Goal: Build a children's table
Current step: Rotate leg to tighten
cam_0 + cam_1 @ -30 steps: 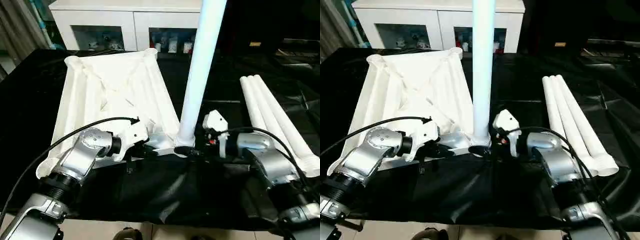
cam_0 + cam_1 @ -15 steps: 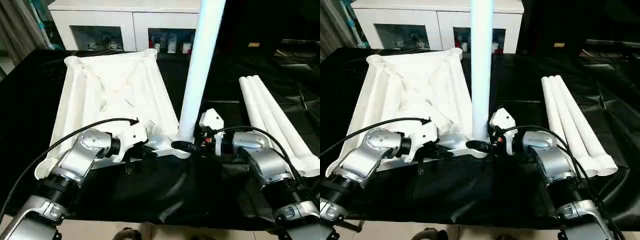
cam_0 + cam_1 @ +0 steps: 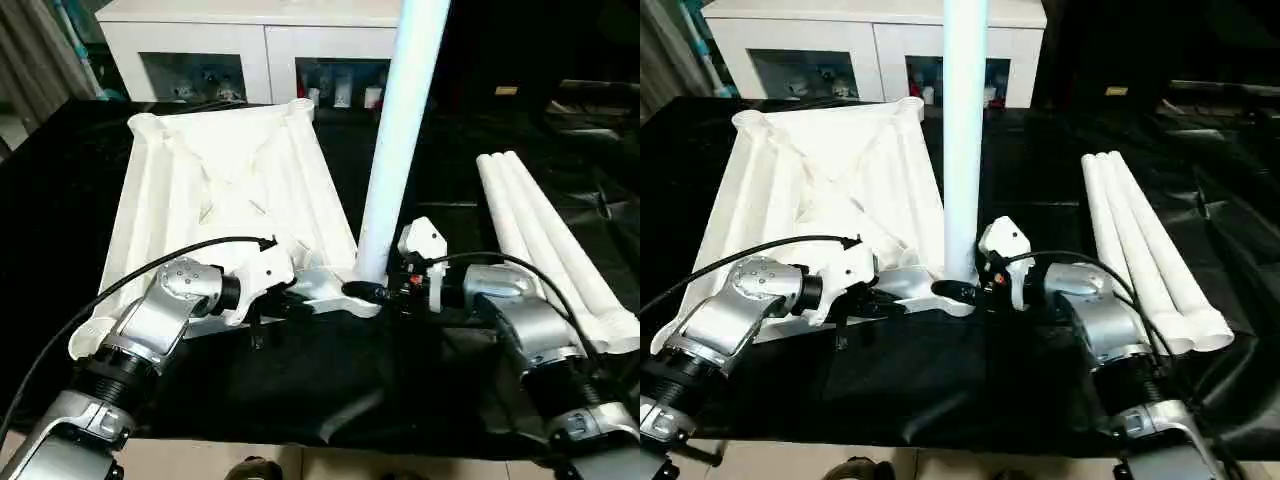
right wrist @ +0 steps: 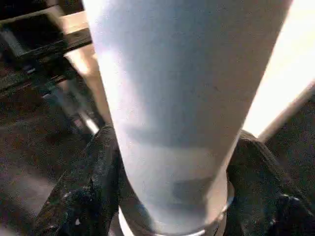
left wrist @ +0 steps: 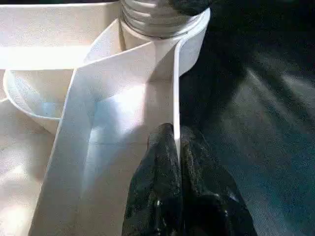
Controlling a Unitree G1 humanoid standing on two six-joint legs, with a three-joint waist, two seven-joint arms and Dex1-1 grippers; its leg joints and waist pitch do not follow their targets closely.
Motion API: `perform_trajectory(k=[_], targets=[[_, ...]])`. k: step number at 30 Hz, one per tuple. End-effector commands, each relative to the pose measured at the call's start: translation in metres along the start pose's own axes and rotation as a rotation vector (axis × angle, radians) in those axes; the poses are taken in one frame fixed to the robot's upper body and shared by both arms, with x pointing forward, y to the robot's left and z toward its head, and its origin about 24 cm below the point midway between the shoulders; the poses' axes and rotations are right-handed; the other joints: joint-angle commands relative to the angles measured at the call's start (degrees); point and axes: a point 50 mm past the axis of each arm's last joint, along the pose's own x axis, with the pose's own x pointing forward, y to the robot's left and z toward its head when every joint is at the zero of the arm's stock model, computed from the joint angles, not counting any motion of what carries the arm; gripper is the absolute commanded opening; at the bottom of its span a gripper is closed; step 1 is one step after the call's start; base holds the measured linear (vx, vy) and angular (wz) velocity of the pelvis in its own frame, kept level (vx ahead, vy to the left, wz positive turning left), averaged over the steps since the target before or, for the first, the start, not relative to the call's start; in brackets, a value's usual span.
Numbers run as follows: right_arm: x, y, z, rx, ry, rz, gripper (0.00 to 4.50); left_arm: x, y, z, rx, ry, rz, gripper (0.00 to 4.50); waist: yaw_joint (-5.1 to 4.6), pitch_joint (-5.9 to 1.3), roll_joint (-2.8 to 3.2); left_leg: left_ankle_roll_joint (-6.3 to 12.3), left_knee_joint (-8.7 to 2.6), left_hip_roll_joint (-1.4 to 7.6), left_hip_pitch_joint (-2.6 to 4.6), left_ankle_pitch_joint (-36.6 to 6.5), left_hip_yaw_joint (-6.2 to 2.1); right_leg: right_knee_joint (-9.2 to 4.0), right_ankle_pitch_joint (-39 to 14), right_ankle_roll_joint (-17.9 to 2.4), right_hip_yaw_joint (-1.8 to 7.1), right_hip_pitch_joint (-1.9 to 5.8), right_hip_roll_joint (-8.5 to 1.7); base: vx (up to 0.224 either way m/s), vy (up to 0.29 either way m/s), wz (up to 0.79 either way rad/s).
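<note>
Standing upright in corner socket, white leg (image 3: pixel 395 150), R end effector (image 3: pixel 372 291) clasping base, L end effector (image 5: pixel 176 147) pinching tabletop (image 3: pixel 220 190) rim.

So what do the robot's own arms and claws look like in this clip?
Both forearms are silver metal cylinders with ribbed black collars near the elbows. Each wrist carries a white plastic housing; a black cable loops over each arm. The left claw and right claw each have two glossy black fingers. The right wrist shows a small red detail.

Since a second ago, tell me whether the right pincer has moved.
Yes. The right pincer has closed in leftward around the base of the upright leg, judged against the tabletop, which stayed put.
</note>
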Motion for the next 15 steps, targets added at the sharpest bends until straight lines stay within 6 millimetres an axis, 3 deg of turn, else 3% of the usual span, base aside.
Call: perform_trajectory(k=[1, 2, 3, 8, 10, 11, 12, 14, 15], targets=[[0.003, -0.003, -0.030, 0.110, 0.104, -0.169, 2.62, 0.008, 0.006, 0.003, -0.032, 0.012, 0.070, 0.00, -0.22, -3.01, -0.22, -0.46, -5.27, 3.00, 1.97, -22.7, -1.87, -4.91, -21.5, -12.5, 2.15, 1.92, -2.73, 0.000, 0.000, 0.00], [0.004, -0.003, -0.031, 0.119, 0.103, -0.184, 2.62, 0.009, 0.007, 0.003, -0.035, 0.017, 0.079, 0.00, -0.33, -2.91, -0.22, -1.48, -5.38, 2.99, 2.32, -24.6, -2.05, -5.22, -24.5, -11.5, 2.10, 1.86, -2.79, 0.000, 0.000, 0.00], [0.006, -0.003, -0.033, 0.140, 0.097, -0.229, 2.62, 0.012, 0.009, 0.003, -0.051, 0.030, 0.108, 0.00, -0.60, -2.75, -0.30, -3.23, -5.75, 2.94, 2.69, -27.4, -2.47, -5.81, -28.5, -9.3, 2.03, 1.86, -2.91, 0.000, 0.000, 0.00], [0.018, -0.006, -0.043, 0.228, 0.107, -0.460, 2.61, 0.027, 0.017, 0.006, -0.133, 0.073, 0.243, 0.00, -1.31, -2.60, -0.12, -4.14, -5.81, 2.69, 3.35, -31.1, -3.01, -6.88, -33.8, -6.7, 1.67, 1.34, -3.07, -0.021, 0.004, -0.01], [0.022, -0.008, -0.045, 0.257, 0.114, -0.556, 2.61, 0.034, 0.019, 0.008, -0.168, 0.092, 0.290, 0.00, -1.70, -2.54, 0.21, -4.44, -5.98, 2.66, 3.66, -33.8, -3.35, -7.50, -35.0, -5.4, 1.01, 1.32, -2.89, -0.026, 0.007, -0.01], [0.027, -0.009, -0.046, 0.302, 0.117, -0.634, 2.61, 0.040, 0.021, 0.012, -0.192, 0.105, 0.329, 0.00, -1.82, -2.55, 0.27, -4.41, -6.14, 2.66, 3.49, -34.1, -3.46, -7.49, -34.7, -5.1, 0.84, 1.56, -2.82, -0.054, 0.031, -0.08], [0.029, -0.009, -0.046, 0.322, 0.116, -0.657, 2.61, 0.042, 0.021, 0.013, -0.199, 0.107, 0.340, 0.00, -2.07, -2.44, 0.57, -4.99, -6.34, 2.70, 3.73, -35.8, -3.54, -7.69, -34.4, -5.1, 0.56, 1.29, -2.64, -0.054, 0.031, -0.08], [0.039, -0.008, -0.044, 0.376, 0.113, -0.744, 2.61, 0.053, 0.020, 0.020, -0.213, 0.113, 0.370, 0.00, -2.74, -2.07, 0.93, -5.35, -6.72, 2.67, 4.65, -41.8, -3.81, -8.64, -34.5, -3.7, -1.09, 1.24, -1.88, -0.068, 0.044, -0.05], [0.042, -0.007, -0.042, 0.386, 0.109, -0.755, 2.61, 0.056, 0.020, 0.022, -0.209, 0.114, 0.371, 0.00, -3.02, -1.40, 1.74, -6.08, -8.33, 3.23, 4.79, -47.8, -3.75, -8.31, -32.6, -3.2, -2.79, 1.63, -0.62, -0.065, 0.049, -0.04]])
